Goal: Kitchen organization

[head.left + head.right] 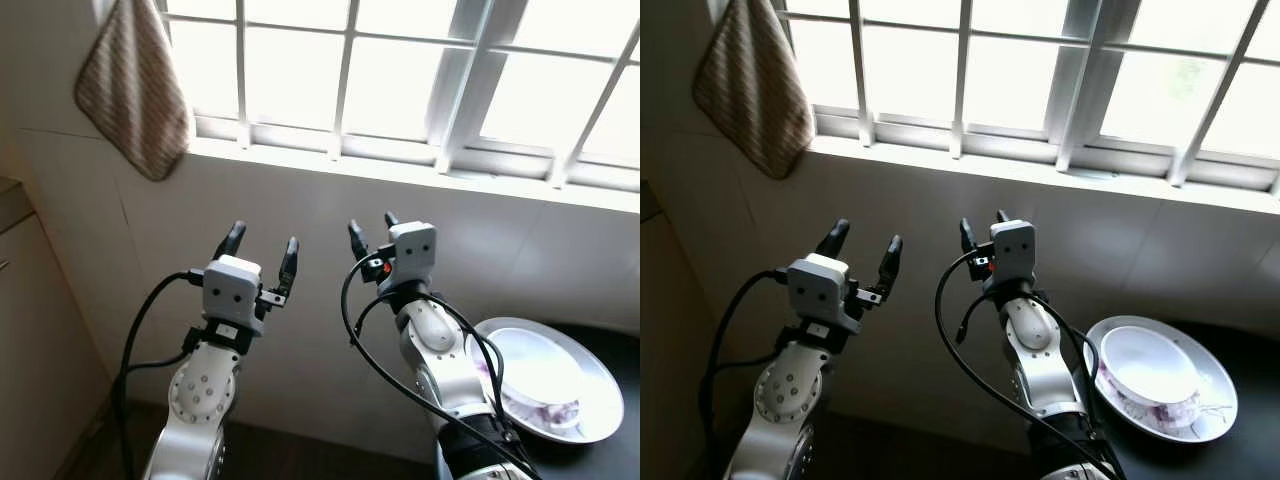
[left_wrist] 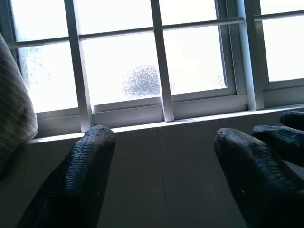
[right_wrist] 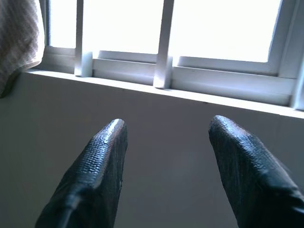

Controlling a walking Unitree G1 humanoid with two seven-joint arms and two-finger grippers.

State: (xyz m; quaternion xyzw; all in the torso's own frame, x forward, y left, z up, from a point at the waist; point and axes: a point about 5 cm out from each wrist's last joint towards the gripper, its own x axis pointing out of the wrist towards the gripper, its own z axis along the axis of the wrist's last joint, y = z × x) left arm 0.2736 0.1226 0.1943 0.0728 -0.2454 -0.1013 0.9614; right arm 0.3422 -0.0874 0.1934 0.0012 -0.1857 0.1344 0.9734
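Note:
Both arms are raised in front of the wall below a window. My left gripper (image 1: 262,241) stands open with nothing between its black fingers (image 2: 80,175). Just to its right, my right gripper (image 1: 371,228) is also open and empty, its fingertips (image 3: 107,156) pointing up at the sill. A white plate (image 1: 600,400) with a white bowl (image 1: 535,375) on it sits on a dark counter at the lower right, beside the right arm's elbow. The bowl has a purple pattern on its side.
A striped brown cloth (image 1: 130,85) hangs on the wall at the upper left, beside the white-framed window (image 1: 420,80). A pale cabinet (image 1: 30,330) stands at the far left. Black cables (image 1: 360,340) loop off both wrists.

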